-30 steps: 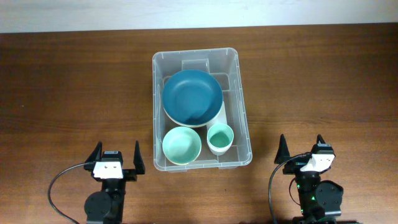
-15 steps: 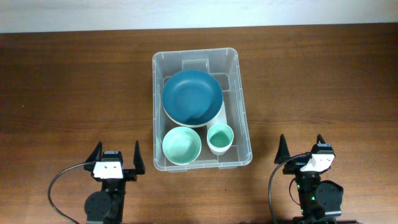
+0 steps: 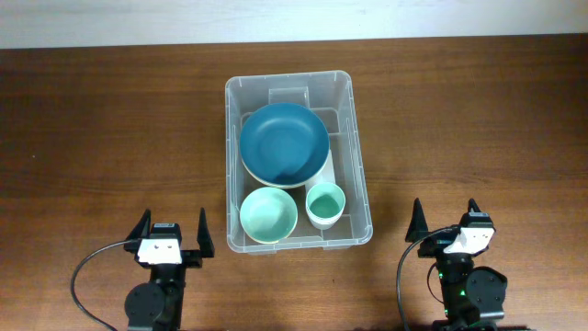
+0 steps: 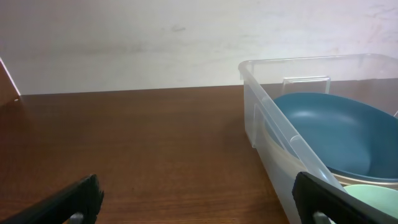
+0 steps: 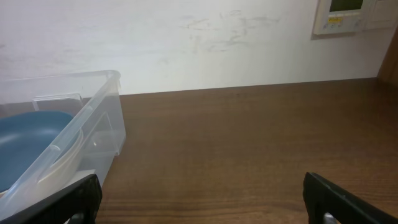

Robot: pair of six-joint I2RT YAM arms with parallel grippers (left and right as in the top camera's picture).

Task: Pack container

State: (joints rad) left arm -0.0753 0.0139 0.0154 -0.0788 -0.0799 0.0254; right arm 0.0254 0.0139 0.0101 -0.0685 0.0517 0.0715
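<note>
Left gripper (image 3: 173,217) and right gripper (image 3: 444,206) spread wide, empty, beside large clear rectangular plastic container (image 3: 231,156) holding dark blue plate (image 3: 283,142), mint bowl (image 3: 267,214), teal cup (image 3: 324,202).

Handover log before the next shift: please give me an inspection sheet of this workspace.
Surface: brown wooden table.
Job's things: clear container mid-table, holding dark blue plate on a white plate, mint bowl, green cup.
Clutter: nothing seen.
Claws: left claw and right claw open, empty, at the near edge.
Cables: a black cable loops beside each arm base.
Surroundings: white wall; wall panel in right wrist view.
</note>
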